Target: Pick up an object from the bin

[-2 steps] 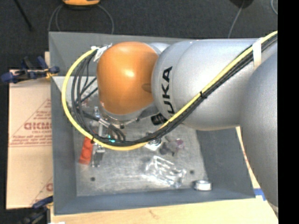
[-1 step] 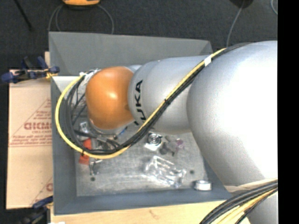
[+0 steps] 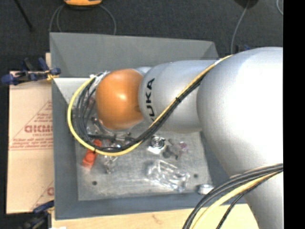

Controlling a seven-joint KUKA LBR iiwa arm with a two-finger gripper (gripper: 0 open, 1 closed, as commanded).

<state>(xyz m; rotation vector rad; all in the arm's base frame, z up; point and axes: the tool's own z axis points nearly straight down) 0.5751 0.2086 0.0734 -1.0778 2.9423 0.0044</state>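
Note:
My gripper reaches down into the left part of the bin, mostly hidden under the arm's orange dome and cables. Just to its left lies a small orange block, close beside it; whether they touch I cannot tell. To the right, a crumpled clear plastic piece lies on the bin floor near the front. A small shiny metal part and a greyish-purple piece lie behind it, next to the arm.
The big silver arm covers the right and back of the bin. A small silver thing lies at the front right corner. The bin's left wall is close to the orange block.

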